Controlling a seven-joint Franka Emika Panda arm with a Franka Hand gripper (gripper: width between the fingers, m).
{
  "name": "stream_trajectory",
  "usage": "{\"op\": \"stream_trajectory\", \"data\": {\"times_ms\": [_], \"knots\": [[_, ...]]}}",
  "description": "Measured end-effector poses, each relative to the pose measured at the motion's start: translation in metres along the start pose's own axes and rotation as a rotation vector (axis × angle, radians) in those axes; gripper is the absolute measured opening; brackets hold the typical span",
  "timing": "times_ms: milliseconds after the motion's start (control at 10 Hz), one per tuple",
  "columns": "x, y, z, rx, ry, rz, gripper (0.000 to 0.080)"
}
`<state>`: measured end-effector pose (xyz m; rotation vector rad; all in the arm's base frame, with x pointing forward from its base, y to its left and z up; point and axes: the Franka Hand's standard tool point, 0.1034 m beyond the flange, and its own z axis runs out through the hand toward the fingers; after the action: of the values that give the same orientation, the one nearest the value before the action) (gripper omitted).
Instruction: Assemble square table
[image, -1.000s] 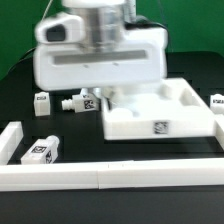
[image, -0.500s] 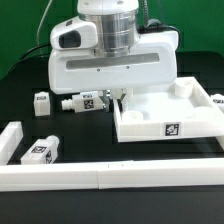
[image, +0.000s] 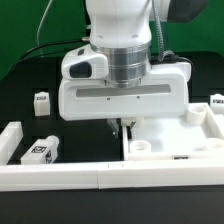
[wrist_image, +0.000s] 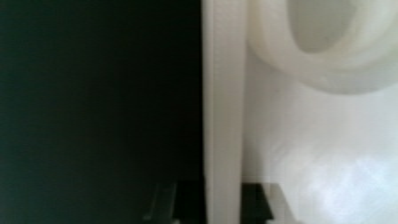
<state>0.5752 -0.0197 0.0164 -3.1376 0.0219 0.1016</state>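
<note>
White plastic fills most of both views. The tabletop slab (image: 178, 150) now sits low at the exterior view's right, its near edge against or just short of the long low wall (image: 60, 178), whereas a second ago it lay further back, near the middle of the bench (image: 20, 115). The gripper (image: 120, 124) has travelled with it and is pinched narrow on the slab's raised rim (wrist_image: 222, 100). The wrist view shows that rim running between two dark fingertips (wrist_image: 178, 202), with a round corner socket (wrist_image: 320, 40) just beside it. So the slab has been dragged up to the wall (a sensible brace for fitting legs, I judge). No leg is fitted yet. The first leg (image: 42, 102) stands well back at the exterior view's left, a second leg (image: 40, 150) lies near the wall, and a third leg (image: 216, 103) shows at the right edge. The fourth leg, visible half a second ago, is now hidden behind the arm.
</note>
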Motion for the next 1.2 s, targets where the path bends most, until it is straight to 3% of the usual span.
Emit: {"op": "stream_trajectory", "data": {"times_ms": [1200], "knots": [[0.002, 0.0009, 0.0046, 0.005, -0.098, 0.078, 0.0046]]}}
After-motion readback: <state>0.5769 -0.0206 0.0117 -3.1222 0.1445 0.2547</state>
